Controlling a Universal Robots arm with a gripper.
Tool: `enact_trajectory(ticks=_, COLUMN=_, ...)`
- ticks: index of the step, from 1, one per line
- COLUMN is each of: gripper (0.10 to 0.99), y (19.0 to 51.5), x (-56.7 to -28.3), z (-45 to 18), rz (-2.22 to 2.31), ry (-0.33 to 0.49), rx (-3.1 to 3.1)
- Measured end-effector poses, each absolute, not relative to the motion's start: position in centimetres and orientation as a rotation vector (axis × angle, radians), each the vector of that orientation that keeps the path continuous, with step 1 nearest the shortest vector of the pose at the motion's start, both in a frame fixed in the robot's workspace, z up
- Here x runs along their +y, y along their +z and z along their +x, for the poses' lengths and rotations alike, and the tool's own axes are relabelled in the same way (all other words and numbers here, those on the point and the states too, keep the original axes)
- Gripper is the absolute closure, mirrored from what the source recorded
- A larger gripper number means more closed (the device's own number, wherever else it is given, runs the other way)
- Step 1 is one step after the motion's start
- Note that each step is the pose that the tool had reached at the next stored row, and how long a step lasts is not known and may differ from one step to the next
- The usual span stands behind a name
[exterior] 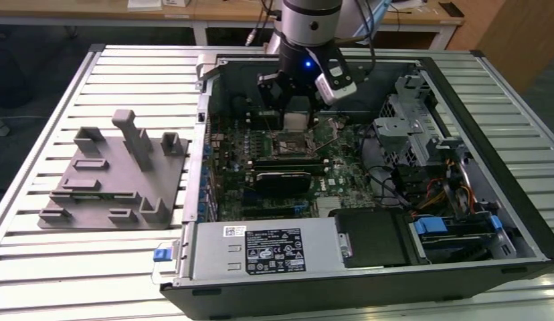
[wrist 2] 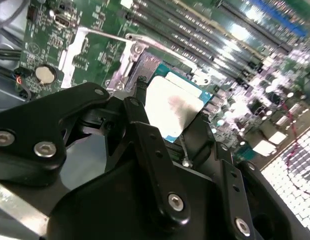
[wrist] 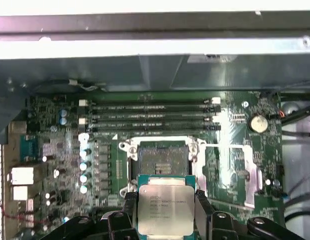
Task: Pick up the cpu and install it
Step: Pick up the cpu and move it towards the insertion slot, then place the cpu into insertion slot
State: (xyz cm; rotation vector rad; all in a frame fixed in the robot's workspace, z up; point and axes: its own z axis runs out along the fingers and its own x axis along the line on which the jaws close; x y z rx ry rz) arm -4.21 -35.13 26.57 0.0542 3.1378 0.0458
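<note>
My gripper (exterior: 297,114) hangs inside the open computer case, shut on the cpu (exterior: 297,121). The chip is a flat square with a silvery top and a thin green rim. In the first wrist view the cpu (wrist: 165,209) sits between the black fingers (wrist: 129,206), just short of the open, empty socket (wrist: 162,160) on the green motherboard (wrist: 60,150). In the second wrist view the cpu (wrist 2: 176,106) is clamped at its edges and held above the board, roughly level with it. The socket's metal load frame (wrist: 230,170) lies swung open beside it.
The case (exterior: 491,134) lies on a slatted metal table (exterior: 45,267). A grey plastic fixture (exterior: 116,174) with upright posts stands at the exterior view's left. Memory slots (wrist: 150,117) run beyond the socket. A black block (exterior: 282,175), a drive cage (exterior: 415,127) and cables crowd the case.
</note>
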Motion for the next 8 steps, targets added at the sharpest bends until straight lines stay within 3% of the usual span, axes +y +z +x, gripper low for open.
enact_trajectory(ticks=8, gripper=0.545, y=26.13, x=-34.76, z=-4.21, rz=0.054, ry=0.046, rx=3.138)
